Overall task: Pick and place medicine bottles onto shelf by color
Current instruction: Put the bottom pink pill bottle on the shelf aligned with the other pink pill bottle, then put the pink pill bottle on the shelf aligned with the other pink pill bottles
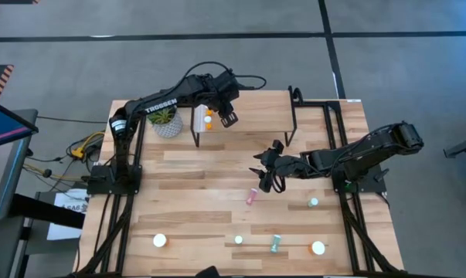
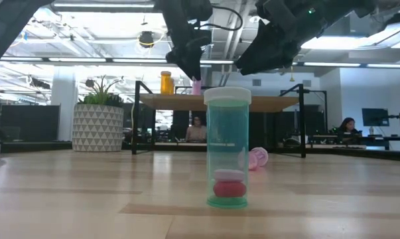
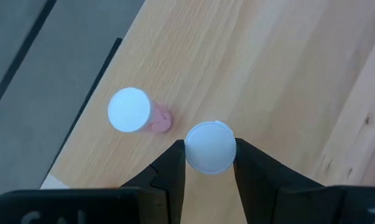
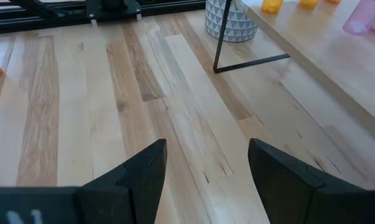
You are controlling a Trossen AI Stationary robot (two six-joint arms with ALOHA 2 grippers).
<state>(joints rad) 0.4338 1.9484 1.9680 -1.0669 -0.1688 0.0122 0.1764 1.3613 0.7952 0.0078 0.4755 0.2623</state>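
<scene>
My left gripper is clamped on a white-capped bottle over the shelf, just beside a standing pink bottle near the shelf's edge. My right gripper hangs spread and empty above the worktop's middle, near a pink bottle lying on its side.

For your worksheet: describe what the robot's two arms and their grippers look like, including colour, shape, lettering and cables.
Both arms are black, jointed and slim. The left arm carries white TROSSEN lettering, and black cable loops above its wrist. The left gripper and the right gripper each have two broad, dark, tapering fingers.
</scene>
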